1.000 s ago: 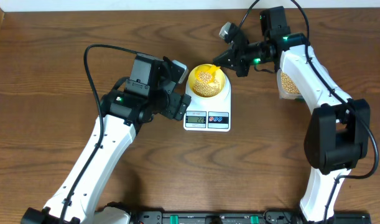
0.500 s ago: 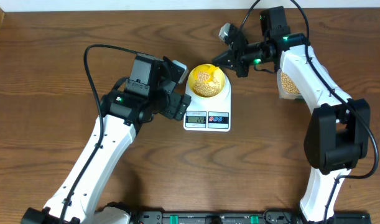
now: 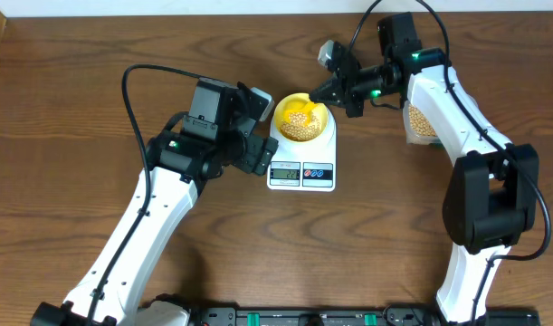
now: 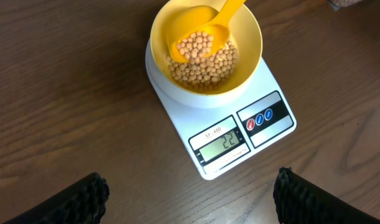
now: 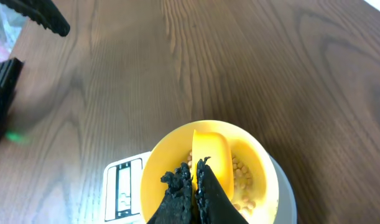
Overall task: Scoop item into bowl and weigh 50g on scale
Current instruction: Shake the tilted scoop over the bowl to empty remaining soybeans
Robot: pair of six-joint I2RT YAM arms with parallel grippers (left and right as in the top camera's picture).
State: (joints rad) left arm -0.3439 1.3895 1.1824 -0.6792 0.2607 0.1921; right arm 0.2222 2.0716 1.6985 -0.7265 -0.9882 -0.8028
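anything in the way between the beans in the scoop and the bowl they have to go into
Nothing visible does. The right gripper holds the scoop, loaded with beans, right over the open bowl on the scale. Beneath it lie only beans already in the bowl.

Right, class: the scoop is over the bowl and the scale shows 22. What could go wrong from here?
1. The scoop, held in the right jaws, is held over the bowl; if it presses on the beans or rim, the scale may read falsely high.
2. The scoop is loaded; a quick tip could bounce beans over the rim onto the table.
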